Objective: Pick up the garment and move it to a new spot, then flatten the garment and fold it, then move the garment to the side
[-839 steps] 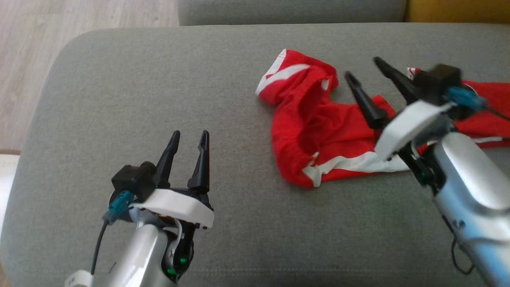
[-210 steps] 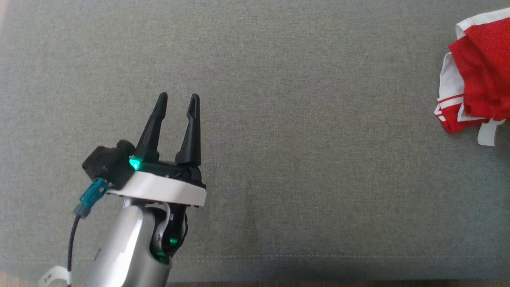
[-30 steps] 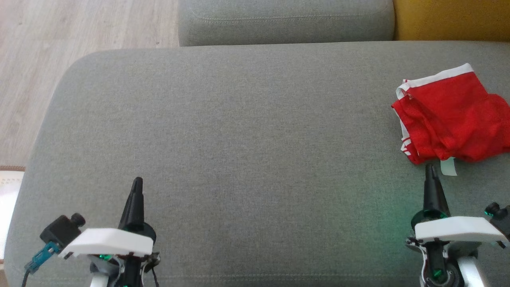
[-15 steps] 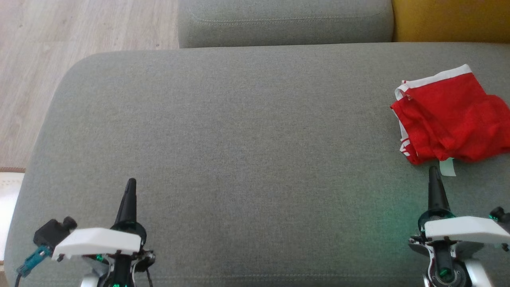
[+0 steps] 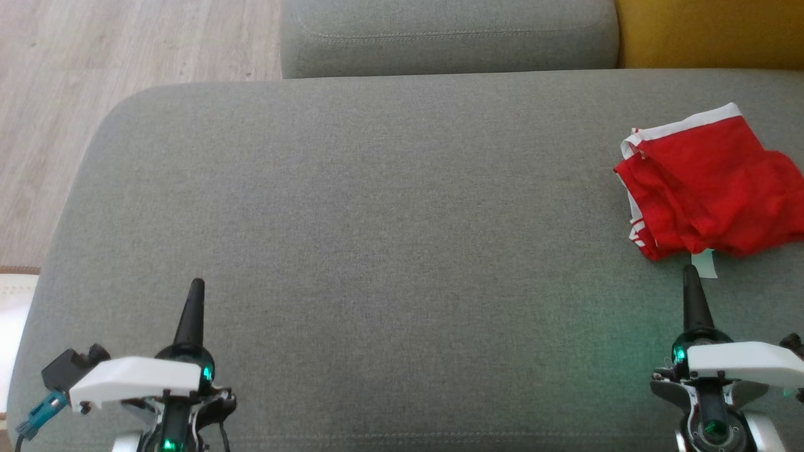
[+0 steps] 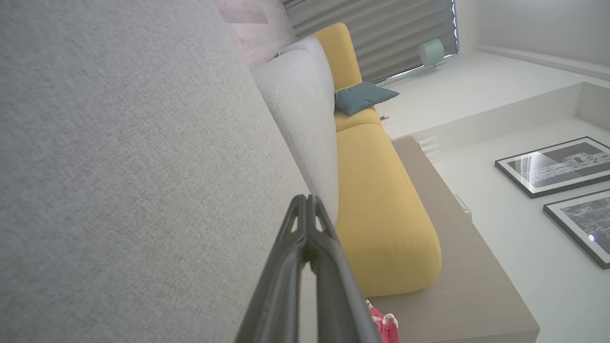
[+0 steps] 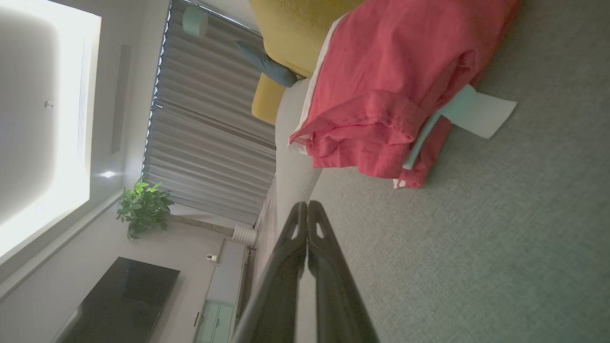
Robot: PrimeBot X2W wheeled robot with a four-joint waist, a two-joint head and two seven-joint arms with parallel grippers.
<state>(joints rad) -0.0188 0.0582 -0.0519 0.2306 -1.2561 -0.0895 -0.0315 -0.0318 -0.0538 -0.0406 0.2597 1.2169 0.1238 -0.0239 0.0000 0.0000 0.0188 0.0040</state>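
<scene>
Lying folded into a rumpled, roughly square bundle, the red garment (image 5: 706,188) is seen at the far right of the grey seat cushion (image 5: 377,207). Its white-trimmed edge is turned toward the backrest cushion (image 5: 446,34), and a small white tag (image 5: 705,263) sticks out from its near edge. The left end effector (image 5: 196,285) is noted at the lower left of the head view, fingers pressed together into a single dark point, nothing held, well apart from the garment. The right end effector (image 5: 689,271) is noted at the lower right, likewise drawn together and empty, its tip near the tag. In the right wrist view the joined fingers are seen aimed toward the bundle, with bare grey fabric between tip and cloth. A yellow cushion (image 5: 710,31) is recorded beyond the garment at the upper right, and pale wooden floor (image 5: 125,44) past the seat's left corner.
</scene>
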